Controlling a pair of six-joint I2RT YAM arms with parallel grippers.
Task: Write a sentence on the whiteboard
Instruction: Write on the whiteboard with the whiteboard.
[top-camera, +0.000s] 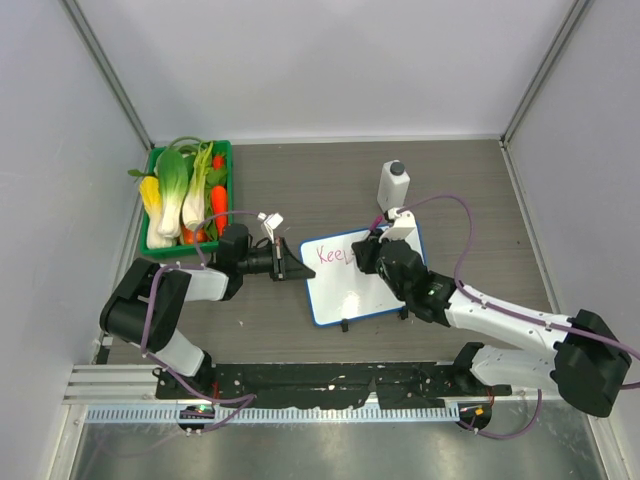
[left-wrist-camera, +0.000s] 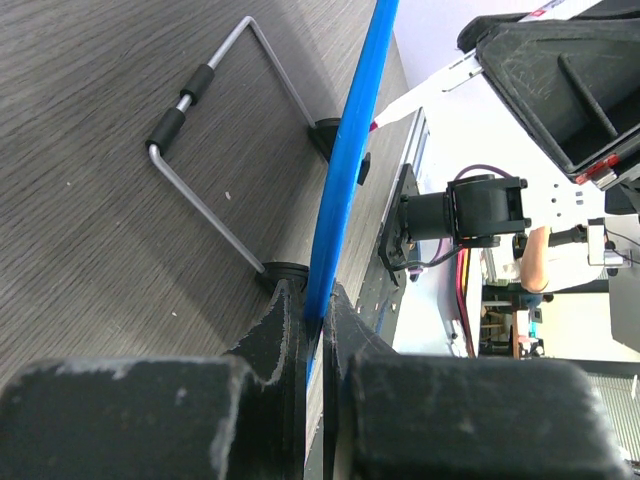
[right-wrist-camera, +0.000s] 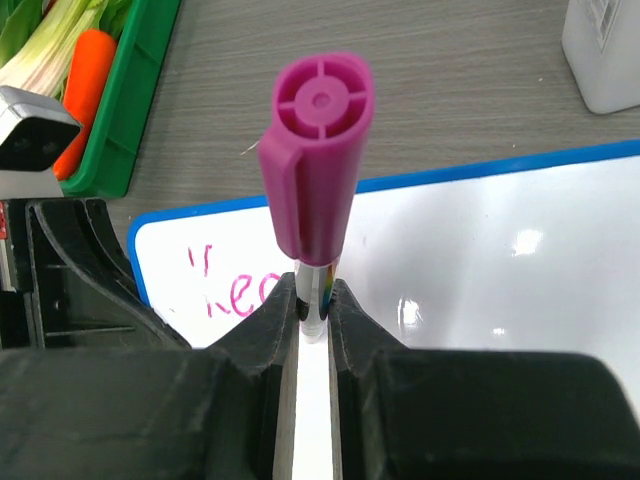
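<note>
The whiteboard (top-camera: 355, 295), white with a thin blue rim, stands tilted at the table's middle. The sentence (top-camera: 330, 255) reads "Kee" in pink-red strokes at its upper left. My left gripper (top-camera: 295, 268) is shut on the board's left edge; the left wrist view shows its jaws (left-wrist-camera: 320, 310) clamped on the blue rim (left-wrist-camera: 350, 160). My right gripper (top-camera: 375, 245) is over the board's top, shut on a marker with a magenta cap (right-wrist-camera: 318, 150). In the right wrist view the gripper (right-wrist-camera: 316, 300) hides the marker's tip, just right of the pink letters (right-wrist-camera: 235, 290) on the board (right-wrist-camera: 480, 250).
A green crate (top-camera: 228, 150) of vegetables stands at the back left, also in the right wrist view (right-wrist-camera: 120, 110). A white bottle with a dark cap (top-camera: 393, 182) stands just behind the board. The board's wire stand (left-wrist-camera: 215, 150) rests on the table behind it.
</note>
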